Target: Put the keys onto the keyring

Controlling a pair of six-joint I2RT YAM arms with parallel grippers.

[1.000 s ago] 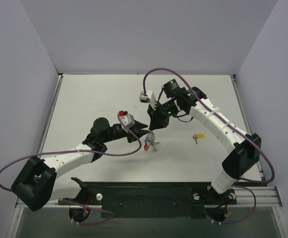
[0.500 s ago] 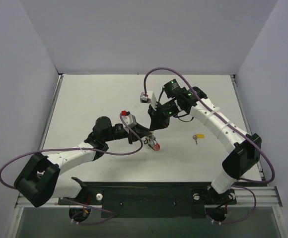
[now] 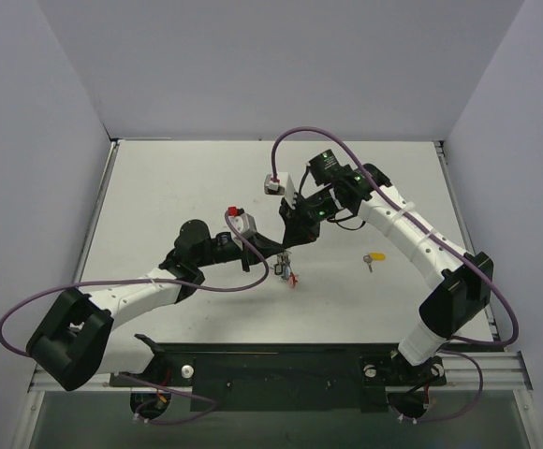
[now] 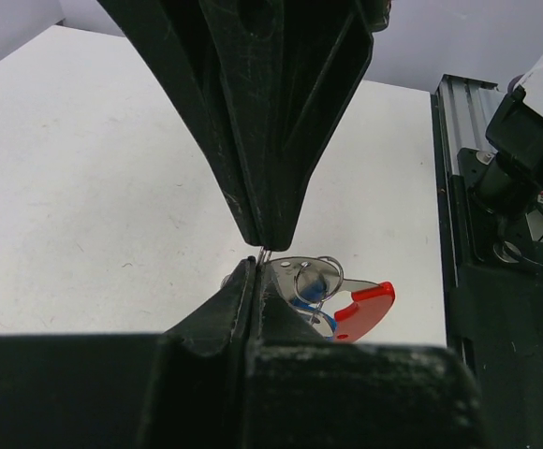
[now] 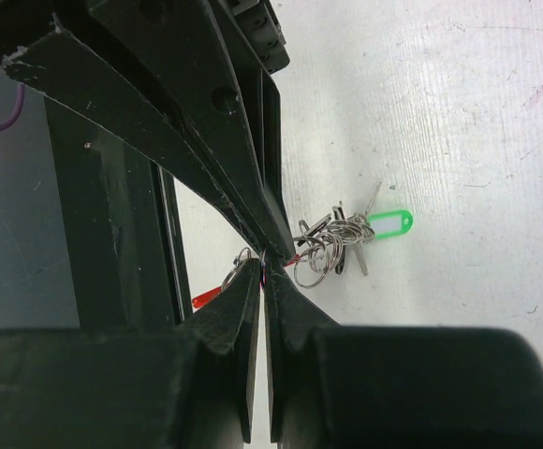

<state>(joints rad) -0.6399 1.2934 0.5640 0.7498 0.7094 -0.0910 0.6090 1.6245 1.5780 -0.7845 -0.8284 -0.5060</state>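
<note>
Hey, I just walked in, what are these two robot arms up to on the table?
Both arms meet at a keyring tangled with a bunch of keys. The left tool and right tool are each shut, seemingly pinching the ring's thin wire from opposite sides. A yellow key lies alone on the table off to the right, not yet on the ring.

light: bright, even | shadows: soft | wrist foregrounds blurred (very close)

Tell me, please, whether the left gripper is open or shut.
Shut: the left gripper has its fingers pressed together, no gap showing.
</note>
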